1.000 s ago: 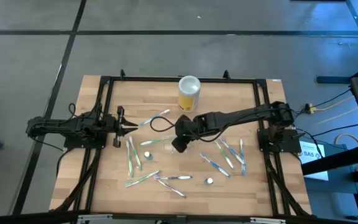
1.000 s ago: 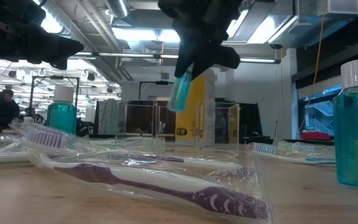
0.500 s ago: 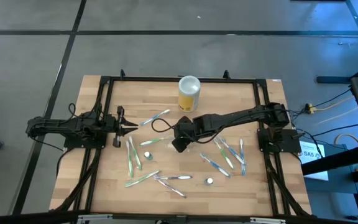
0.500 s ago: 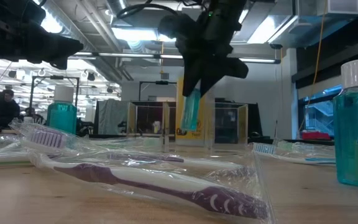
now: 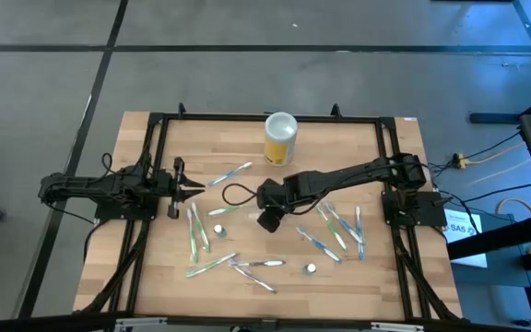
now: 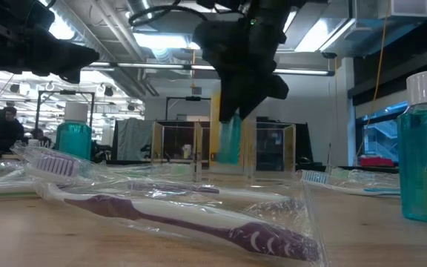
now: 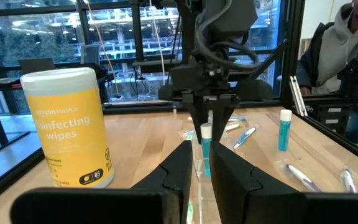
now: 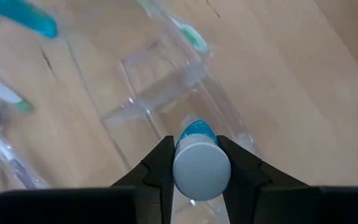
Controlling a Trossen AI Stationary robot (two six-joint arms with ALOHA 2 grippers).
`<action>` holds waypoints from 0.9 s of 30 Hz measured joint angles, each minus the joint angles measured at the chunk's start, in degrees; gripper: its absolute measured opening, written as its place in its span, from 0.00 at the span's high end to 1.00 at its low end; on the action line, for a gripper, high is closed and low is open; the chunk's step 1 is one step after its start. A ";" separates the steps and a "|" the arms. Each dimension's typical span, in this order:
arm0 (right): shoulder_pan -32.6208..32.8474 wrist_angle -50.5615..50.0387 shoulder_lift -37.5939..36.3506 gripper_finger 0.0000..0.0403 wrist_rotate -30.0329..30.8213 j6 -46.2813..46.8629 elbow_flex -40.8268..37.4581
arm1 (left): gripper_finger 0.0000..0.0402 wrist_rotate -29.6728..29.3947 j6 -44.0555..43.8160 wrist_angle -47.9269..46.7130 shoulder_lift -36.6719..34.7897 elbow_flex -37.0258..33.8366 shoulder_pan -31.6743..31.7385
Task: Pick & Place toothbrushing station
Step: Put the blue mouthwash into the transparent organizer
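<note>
Right gripper (image 8: 194, 163) clamps one white-capped teal tube (image 8: 196, 158) upright, directly above one clear station (image 8: 160, 84). Left gripper (image 5: 192, 191), fingers nearly together, waits well apart.

Yellow wipes canister (image 7: 67, 127), far middle of table: label reads "amazonbasics", below it "disinfecting wipes" in white, first letters cut by the curve; small round dark badge near its base reads "85". White tag (image 5: 457, 227) right of the table: print too small to read.
</note>
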 joint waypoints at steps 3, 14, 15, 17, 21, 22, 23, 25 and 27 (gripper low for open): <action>0.00 -0.13 0.14 0.76 0.02 -2.84 0.06 | 0.87 0.00 0.00 0.01 0.00 -0.01 0.01; -0.04 -0.04 0.21 0.76 -0.01 -18.27 0.06 | 0.87 0.00 0.00 0.02 0.00 -0.01 -0.01; -0.09 0.04 0.35 0.76 0.00 -19.38 0.06 | 0.87 0.00 0.02 0.02 0.00 -0.01 0.01; -0.19 0.02 0.90 0.76 -0.03 -20.63 0.06 | 0.87 0.00 0.00 0.02 0.00 0.01 -0.01; -0.53 0.17 2.47 0.76 -0.93 -21.66 0.06 | 0.87 -0.01 0.02 0.01 0.00 0.00 -0.01; -0.57 0.39 2.77 0.76 -0.90 -21.69 0.06 | 0.87 -0.02 0.01 0.02 0.00 -0.01 0.01; -0.63 0.79 2.91 0.76 -0.88 -21.96 0.12 | 0.87 0.00 0.00 0.02 0.00 -0.01 0.01; -0.72 0.85 3.00 0.76 -0.88 -22.12 0.17 | 0.87 -0.02 0.02 0.02 0.00 -0.01 -0.01; -0.86 0.91 3.00 0.76 -0.94 -22.12 0.17 | 0.87 -0.02 0.02 0.00 0.00 -0.01 0.01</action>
